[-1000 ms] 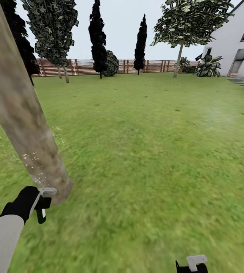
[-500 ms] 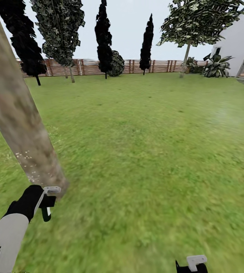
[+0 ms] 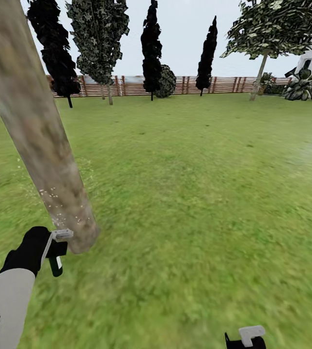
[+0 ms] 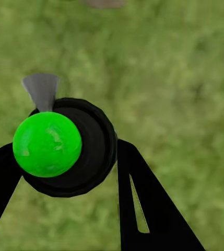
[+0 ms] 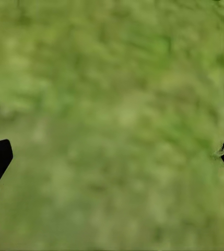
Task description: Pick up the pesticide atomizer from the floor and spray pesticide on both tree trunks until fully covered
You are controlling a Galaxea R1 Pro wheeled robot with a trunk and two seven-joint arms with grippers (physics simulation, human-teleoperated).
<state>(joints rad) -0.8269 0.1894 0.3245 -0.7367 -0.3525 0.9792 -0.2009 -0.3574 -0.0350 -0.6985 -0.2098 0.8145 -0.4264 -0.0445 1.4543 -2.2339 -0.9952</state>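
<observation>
Head view puts the pesticide atomizer (image 3: pixel 57 248) in the left tool (image 3: pixel 55 252), clenched on it just beside the foot of the thick mottled trunk (image 3: pixel 39 140). The left wrist view shows the atomizer's black round body with a bright green ball (image 4: pixel 47 144) and a small grey spout (image 4: pixel 40 90), squeezed between the tool's dark fingers (image 4: pixel 143 204) over the grass.

Over the last second the whole scene has slid rightward, so the camera has turned left; the fence (image 3: pixel 136 85) and the dark narrow trees (image 3: pixel 152 48) sit further right now, and the white house is nearly out at the edge. The left tool has risen slightly and sits just beside the trunk's base, where pale specks (image 3: pixel 61 206) dot the bark. Spraying of this trunk looks under way, low down only.

The right tool (image 3: pixel 251 335) hangs released, fingers wide apart over the grass (image 3: pixel 199 194).
</observation>
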